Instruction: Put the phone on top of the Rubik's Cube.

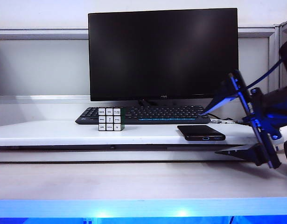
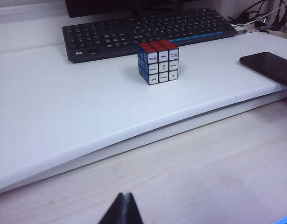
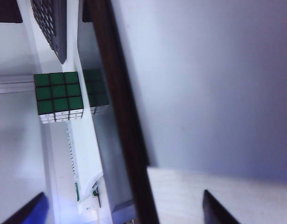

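The Rubik's Cube [image 1: 110, 119] stands on the white shelf [image 1: 50, 133] in front of the keyboard. Its white tiles face the exterior view, and it also shows in the wrist views [image 2: 158, 61] [image 3: 58, 93]. The black phone [image 1: 200, 132] lies flat at the shelf's front right [image 2: 269, 67]. My right gripper [image 1: 209, 133] is open at the phone's right end, one finger above the phone and the other below the shelf's lip. In the right wrist view the phone's dark edge [image 3: 117, 107] runs between the spread fingers of that gripper [image 3: 122, 212]. My left gripper [image 2: 124, 195] is shut and empty over the wooden table.
A black monitor [image 1: 163, 53] and a long keyboard [image 1: 148, 114] stand behind the cube. Cables [image 2: 267, 16] lie at the shelf's far right. The wooden table [image 1: 134, 182] runs below and in front of the shelf. The left arm is not in the exterior view.
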Robot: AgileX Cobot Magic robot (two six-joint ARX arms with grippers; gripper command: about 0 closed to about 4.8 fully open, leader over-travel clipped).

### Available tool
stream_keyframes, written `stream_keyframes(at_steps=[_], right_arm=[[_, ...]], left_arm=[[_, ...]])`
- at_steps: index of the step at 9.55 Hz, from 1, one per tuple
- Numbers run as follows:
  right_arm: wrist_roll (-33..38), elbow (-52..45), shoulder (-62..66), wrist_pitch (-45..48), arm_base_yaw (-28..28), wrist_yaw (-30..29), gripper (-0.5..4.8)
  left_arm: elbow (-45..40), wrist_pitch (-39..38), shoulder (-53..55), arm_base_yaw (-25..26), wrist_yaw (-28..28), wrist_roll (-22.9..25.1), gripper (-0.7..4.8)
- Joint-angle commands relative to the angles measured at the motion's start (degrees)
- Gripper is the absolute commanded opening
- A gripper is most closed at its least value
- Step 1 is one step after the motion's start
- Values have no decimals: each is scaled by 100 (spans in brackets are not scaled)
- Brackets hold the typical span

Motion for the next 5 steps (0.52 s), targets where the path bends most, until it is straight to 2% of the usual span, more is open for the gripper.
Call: stream_keyframes(at_steps=[1,2,4,5], right_arm=[[-2,24,0,79,35,31,322],[-2,24,0,79,35,28,322],[0,24,0,74,37,7,238],[0,24,0,74,39,0,215]], left_arm=[[-7,-101,2,4,52,17,-6],[-9,-101,2,4,39,20,-6],[-9,-101,2,4,37,20,-6],[-9,-101,2,4,37,20,-6]])
